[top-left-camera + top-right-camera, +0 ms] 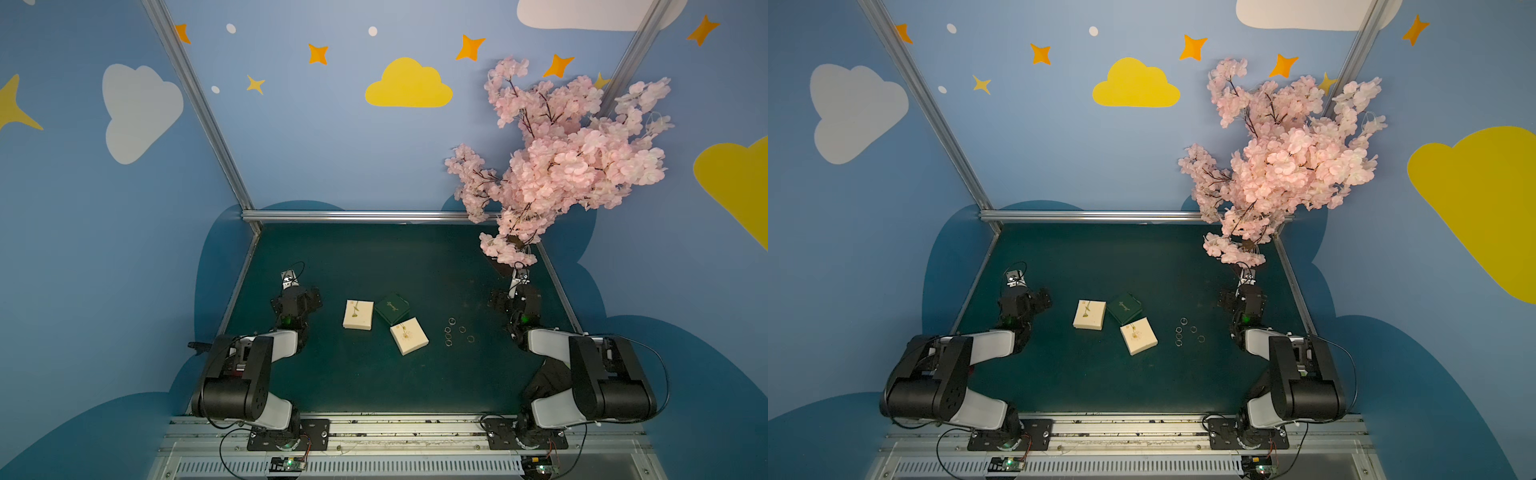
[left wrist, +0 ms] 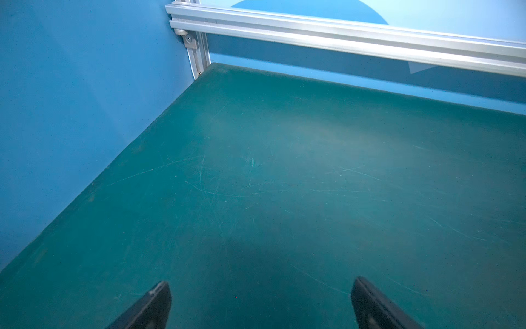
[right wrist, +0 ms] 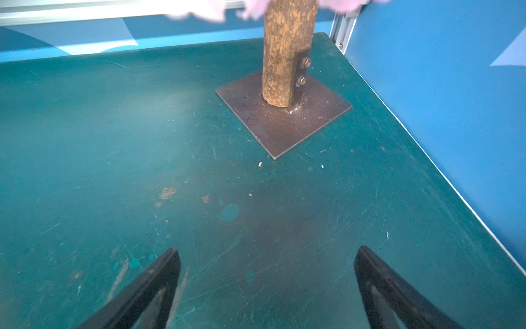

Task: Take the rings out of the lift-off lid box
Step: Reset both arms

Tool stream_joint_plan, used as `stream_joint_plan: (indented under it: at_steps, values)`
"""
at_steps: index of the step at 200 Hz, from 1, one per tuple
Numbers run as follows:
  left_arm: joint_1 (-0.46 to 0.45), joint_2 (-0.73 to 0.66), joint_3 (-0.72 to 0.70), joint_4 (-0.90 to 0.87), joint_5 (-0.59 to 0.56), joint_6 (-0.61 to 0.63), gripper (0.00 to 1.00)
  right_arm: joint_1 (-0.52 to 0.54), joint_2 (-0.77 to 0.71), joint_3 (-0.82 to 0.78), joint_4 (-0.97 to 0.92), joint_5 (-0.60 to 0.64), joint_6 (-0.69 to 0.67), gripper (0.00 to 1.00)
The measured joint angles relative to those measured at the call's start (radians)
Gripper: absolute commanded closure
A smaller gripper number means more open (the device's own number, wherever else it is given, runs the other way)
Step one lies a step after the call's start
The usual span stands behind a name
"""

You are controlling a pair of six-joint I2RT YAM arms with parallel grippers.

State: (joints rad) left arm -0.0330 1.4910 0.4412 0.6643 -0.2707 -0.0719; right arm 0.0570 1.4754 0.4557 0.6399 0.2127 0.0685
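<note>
- Your left hand (image 2: pixel 262 283): fingers spread wide, holding nothing, over the dark green tabletop (image 2: pixel 284 171).
- Your right hand (image 3: pixel 268 251): spread too, holding nothing, near the brown square metal base plate (image 3: pixel 284 125).
- The tiny silvery metal rings (image 1: pixel 457 331) lie loose on the tabletop beside the cream square box (image 1: pixel 409 336), outside it.
</note>
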Motion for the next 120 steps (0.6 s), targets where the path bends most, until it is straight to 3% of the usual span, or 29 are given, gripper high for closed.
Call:
stream_joint_plan:
  at_steps: [24,120]
  values:
    - [0.0,0.0,0.0,0.0,0.001,-0.003,0.0,-0.003,0.042,-0.061,0.147,-0.046,-0.019,0.03]
    - [0.0,0.0,0.0,0.0,0.005,-0.011,0.01,-0.002,0.051,-0.073,0.179,-0.073,-0.033,0.03]
